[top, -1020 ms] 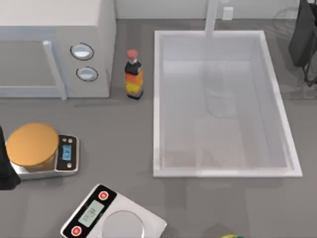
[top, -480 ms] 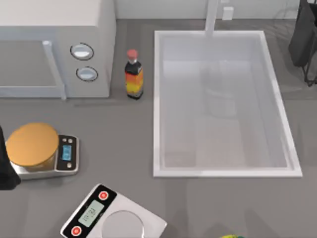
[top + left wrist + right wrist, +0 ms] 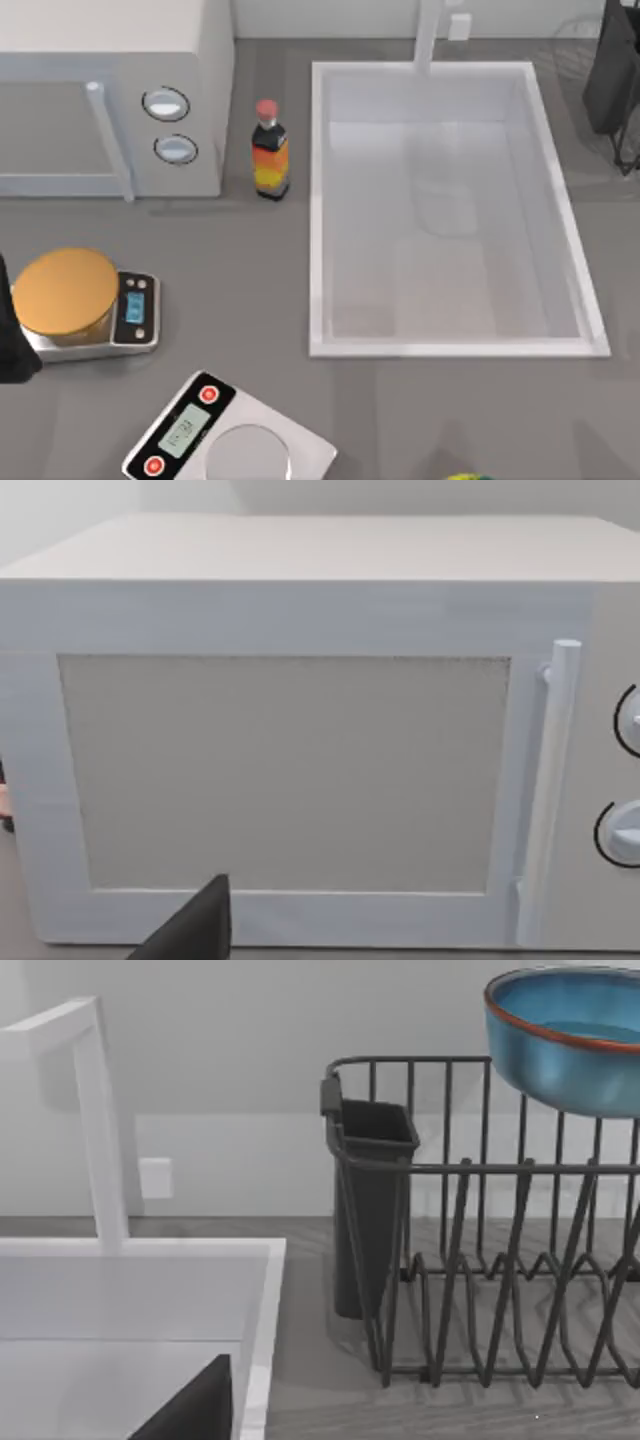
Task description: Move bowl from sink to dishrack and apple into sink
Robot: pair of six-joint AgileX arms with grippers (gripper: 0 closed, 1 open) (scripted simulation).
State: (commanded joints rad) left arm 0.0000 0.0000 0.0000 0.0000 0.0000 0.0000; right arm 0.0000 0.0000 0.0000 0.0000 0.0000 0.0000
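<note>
No text, brand or number can be read. The small scale (image 3: 88, 318) carrying the orange disc (image 3: 66, 290) has a blue-lit display (image 3: 134, 309), and the larger scale (image 3: 230, 435) has a pale display (image 3: 183, 432) with dark digits too small to make out. The bottle (image 3: 269, 152) bears a label (image 3: 269, 165) in orange, red and yellow bands without legible lettering.

left arm (image 3: 12, 340): table's left edge | right arm (image 3: 615, 80): out of the top view
</note>
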